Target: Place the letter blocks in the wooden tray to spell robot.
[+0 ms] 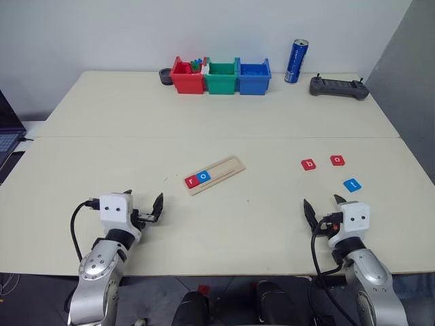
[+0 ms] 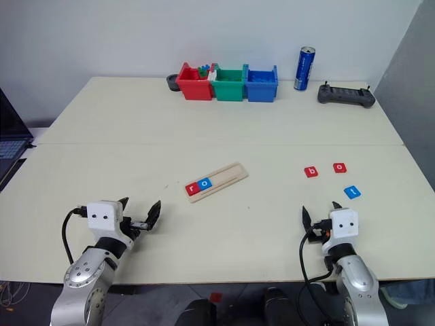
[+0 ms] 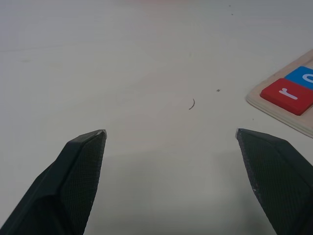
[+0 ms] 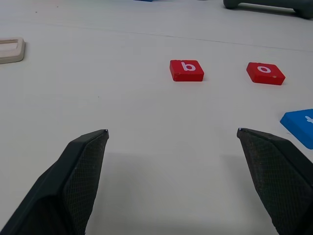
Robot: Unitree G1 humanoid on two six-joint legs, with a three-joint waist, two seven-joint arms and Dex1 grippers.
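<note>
Letter blocks sit in two groups on the cream table (image 1: 102, 109). We see a red r block (image 1: 191, 181) and a blue o block (image 1: 204, 176) side by side, touching, at the lower-left end of the wooden tray (image 1: 224, 170), which lies slanted near the middle of the frame. The rest of the tray's groove is bare wood. Well to the right of it, a red b block (image 1: 308, 164) and a red o block (image 1: 338, 160) lie flat on the table, near each other but apart, and a blue t block (image 1: 352, 185) lies just below and right of them.

Our left gripper (image 1: 141, 207) hovers at lower left, fingers spread wide and holding nothing, with the tray's lettered end up and to its right. Our right gripper (image 1: 323, 206) hovers at lower right, likewise spread and empty, with the three loose blocks above it.

Along the table's top edge stand a red bin (image 1: 186, 79), a green bin (image 1: 221, 78) and a blue bin (image 1: 254, 77) in a touching row, a blue can (image 1: 296, 61) upright to their right, and a dark handheld controller (image 1: 338, 87) further right.
</note>
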